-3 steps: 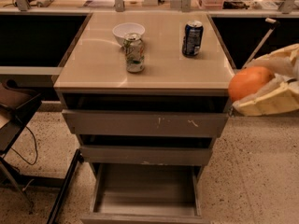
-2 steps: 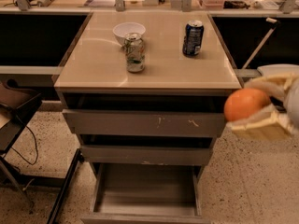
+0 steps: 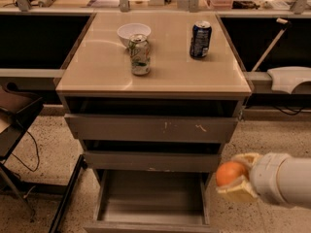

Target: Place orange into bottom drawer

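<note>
The orange [image 3: 229,173] is round and bright orange, held between the pale fingers of my gripper [image 3: 237,174] at the lower right. The gripper is shut on it and sits just right of the cabinet, level with the gap above the bottom drawer [image 3: 150,201]. That drawer is pulled out, a shallow grey tray with a bare flat floor, down and to the left of the orange.
On the cabinet top [image 3: 97,72] stand a white bowl [image 3: 133,33], a green can [image 3: 140,55] and a blue can [image 3: 200,39]. The two upper drawers [image 3: 150,128] are slightly open. A dark chair [image 3: 14,115] and cables stand at left.
The gripper with the orange has moved down and a little left, from beside the top drawer to beside the bottom drawer.
</note>
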Robot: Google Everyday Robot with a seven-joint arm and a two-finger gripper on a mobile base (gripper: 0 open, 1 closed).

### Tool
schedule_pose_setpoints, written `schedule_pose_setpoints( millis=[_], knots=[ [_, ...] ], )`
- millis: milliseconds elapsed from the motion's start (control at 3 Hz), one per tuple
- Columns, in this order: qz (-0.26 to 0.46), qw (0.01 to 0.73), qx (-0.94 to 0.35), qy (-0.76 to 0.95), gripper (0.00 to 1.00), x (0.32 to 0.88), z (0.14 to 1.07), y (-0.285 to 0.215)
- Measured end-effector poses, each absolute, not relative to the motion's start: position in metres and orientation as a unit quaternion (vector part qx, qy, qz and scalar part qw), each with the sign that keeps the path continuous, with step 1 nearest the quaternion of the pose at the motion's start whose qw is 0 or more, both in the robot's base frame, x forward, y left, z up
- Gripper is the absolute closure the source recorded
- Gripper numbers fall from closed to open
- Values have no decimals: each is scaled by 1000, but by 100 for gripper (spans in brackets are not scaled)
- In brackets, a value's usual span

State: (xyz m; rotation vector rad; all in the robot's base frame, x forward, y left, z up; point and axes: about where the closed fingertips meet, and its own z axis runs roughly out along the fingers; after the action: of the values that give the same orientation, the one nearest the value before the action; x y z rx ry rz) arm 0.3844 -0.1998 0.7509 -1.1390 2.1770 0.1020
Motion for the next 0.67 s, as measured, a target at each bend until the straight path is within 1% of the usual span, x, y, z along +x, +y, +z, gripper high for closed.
schedule_pose_setpoints(
  millis=[333, 667],
  knots=[
    [52, 293, -449, 842, 100, 375, 714, -186],
    [52, 294, -449, 842, 100, 375, 714, -186]
  ],
)
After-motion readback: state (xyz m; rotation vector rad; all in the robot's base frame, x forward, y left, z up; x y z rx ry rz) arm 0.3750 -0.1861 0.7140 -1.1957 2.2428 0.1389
